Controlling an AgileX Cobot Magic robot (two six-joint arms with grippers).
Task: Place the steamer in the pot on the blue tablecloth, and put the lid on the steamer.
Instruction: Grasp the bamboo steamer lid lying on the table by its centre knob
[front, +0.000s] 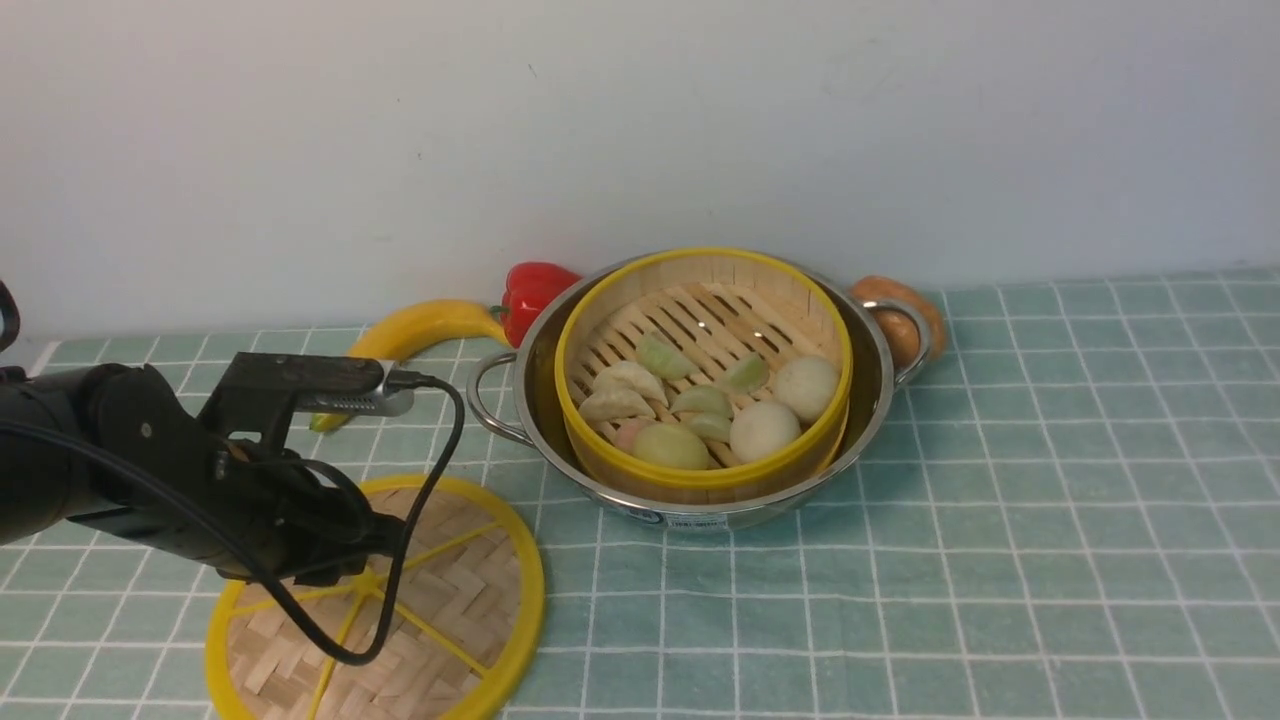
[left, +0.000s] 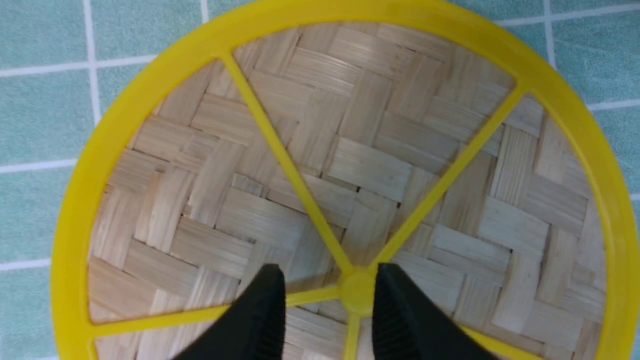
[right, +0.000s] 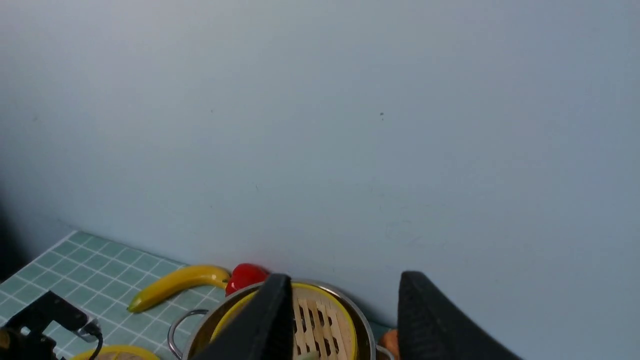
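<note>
Steamer: upright inside the pot, holding dumplings and two round white buns.
Pot: stands on the blue tablecloth that covers the table, near the back wall. A banana and a red pepper lie just behind it on the left, and a brown roll lies behind its right handle.
Lid: flat on the cloth to the front left of the pot, apart from it.
Left gripper: jaws apart over the lid, one black finger on each side of the yellow hub. Whether they touch it cannot be told.
Right gripper: seen only in its own wrist view — fingers half open, holding nothing, raised above the pot and facing the wall.
</note>
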